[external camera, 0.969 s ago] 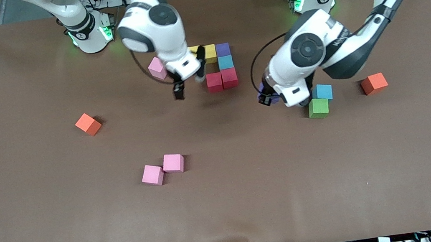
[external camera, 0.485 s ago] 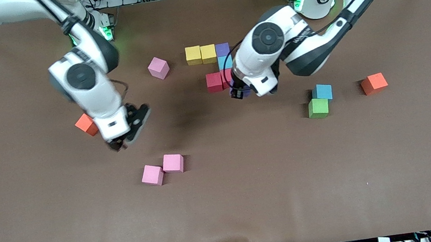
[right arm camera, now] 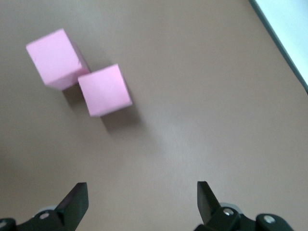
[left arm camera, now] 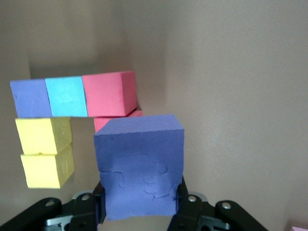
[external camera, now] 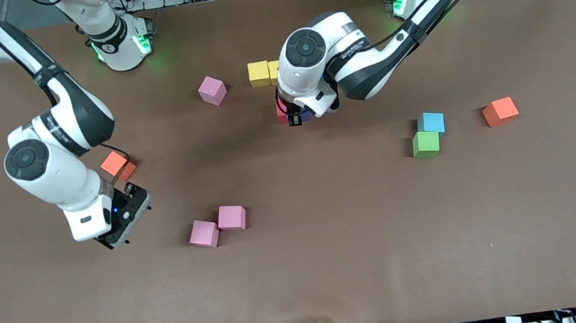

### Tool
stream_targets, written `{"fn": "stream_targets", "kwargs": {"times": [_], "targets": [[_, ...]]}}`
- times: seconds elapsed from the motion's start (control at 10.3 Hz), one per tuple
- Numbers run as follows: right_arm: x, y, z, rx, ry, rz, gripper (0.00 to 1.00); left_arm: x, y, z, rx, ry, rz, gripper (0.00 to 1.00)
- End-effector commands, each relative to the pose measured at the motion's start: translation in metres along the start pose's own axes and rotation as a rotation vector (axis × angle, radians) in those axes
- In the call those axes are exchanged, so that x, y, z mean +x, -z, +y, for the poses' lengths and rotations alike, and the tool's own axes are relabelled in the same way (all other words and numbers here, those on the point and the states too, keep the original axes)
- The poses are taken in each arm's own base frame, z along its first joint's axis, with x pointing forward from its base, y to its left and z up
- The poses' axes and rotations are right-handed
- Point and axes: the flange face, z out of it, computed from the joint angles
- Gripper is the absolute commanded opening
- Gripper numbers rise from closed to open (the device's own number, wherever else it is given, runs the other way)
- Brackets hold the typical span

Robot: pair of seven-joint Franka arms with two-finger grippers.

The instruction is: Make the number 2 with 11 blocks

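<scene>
The left gripper [left arm camera: 139,211] holds a purple block [left arm camera: 139,168] clamped between its fingers, up in the air over the red end of the partly built number 2 [left arm camera: 72,120]. In the left wrist view that build shows a line of a purple cube [left arm camera: 30,98], a light blue cube [left arm camera: 66,96] and a red cube [left arm camera: 109,93] touching side by side, a second red cube [left arm camera: 118,121] mostly hidden by the held block, and two yellow cubes [left arm camera: 44,135] touching each other beside the purple one. In the front view the left arm covers most of the build; only the yellow pair [external camera: 258,73] and a sliver of red [external camera: 280,114] show.

The right gripper [right arm camera: 139,202] hangs wide open and empty over bare table [external camera: 335,256], with a pair of pink blocks [external camera: 218,225] (touching at a corner) at about 3 o'clock from it in the front view. An orange block [external camera: 116,164] lies at roughly 12 o'clock from that gripper, partly hidden by the arm.

A third pink block [external camera: 212,90] sits alone at 9 o'clock from the yellow pair. Toward the left arm's end of the table a light blue block [external camera: 431,122] touches a green block [external camera: 425,144] at its 6 o'clock, and another orange block [external camera: 499,111] stands apart at their 3 o'clock.
</scene>
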Motion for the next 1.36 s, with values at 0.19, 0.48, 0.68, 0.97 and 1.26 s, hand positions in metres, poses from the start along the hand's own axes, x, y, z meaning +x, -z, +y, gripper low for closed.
{"fn": "stream_targets", "kwargs": {"times": [0.19,0.48,0.68,0.97,1.26], "targets": [[0.020,-0.063,0.016,-0.009,-0.009,0.030,1.00,-0.031,-0.009,-0.028,-0.036,0.052,0.008,0.28],[0.035,-0.092,-0.004,0.022,0.031,0.012,1.00,-0.065,-0.032,-0.042,-0.074,0.046,0.035,0.28],[0.046,-0.092,-0.017,0.022,0.088,0.011,1.00,-0.081,-0.045,-0.048,-0.085,0.028,0.047,0.28],[0.044,-0.103,-0.017,0.029,0.175,0.018,1.00,-0.101,-0.068,-0.078,-0.100,-0.056,0.060,0.28],[0.052,-0.109,-0.027,0.035,0.181,0.027,1.00,-0.110,-0.076,-0.093,-0.131,-0.097,0.054,0.28]]}}
